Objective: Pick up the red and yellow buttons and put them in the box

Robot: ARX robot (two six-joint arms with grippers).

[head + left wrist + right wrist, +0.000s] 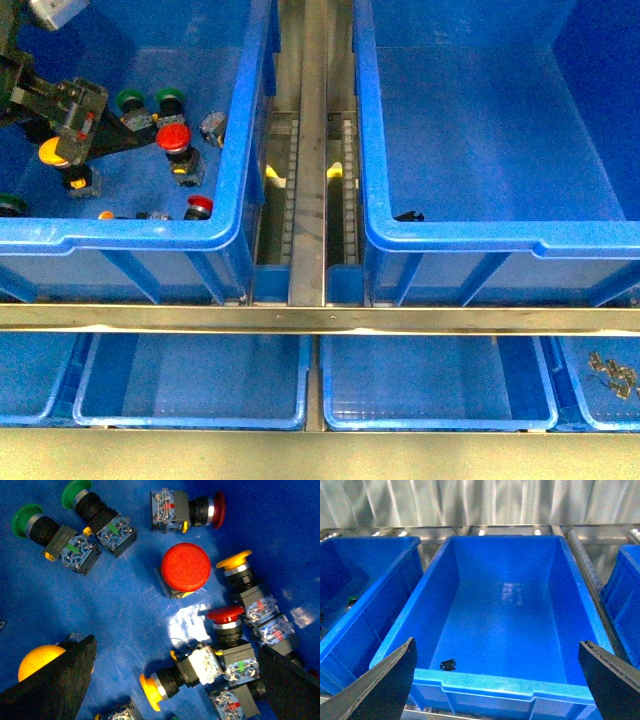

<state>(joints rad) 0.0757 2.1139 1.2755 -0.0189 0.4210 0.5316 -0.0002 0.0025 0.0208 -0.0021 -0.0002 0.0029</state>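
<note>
Front: left claw (88,128) down in left bin (240,120), near red button (173,137) | Left wrist: fingers (55,685) spread, empty; yellow button (175,677) lying between, long axis roughly finger-to-finger | Right wrist: right claw (496,641) spread, empty, over another bin (485,682), no buttons near.

Left wrist: I see only part of the yellow dome-capped push-button (41,660), rest hidden behind a black finger (57,685) of the left gripper (176,646). A grey contact block (117,712) runs out of view. Front: green round cap (10,205) clipped at the edge; bent metal bits (612,375) in the shallow blue tray (580,402) and black fleck (408,215) in the deep blue plastic bin (480,232) too small for me to identify.
</note>
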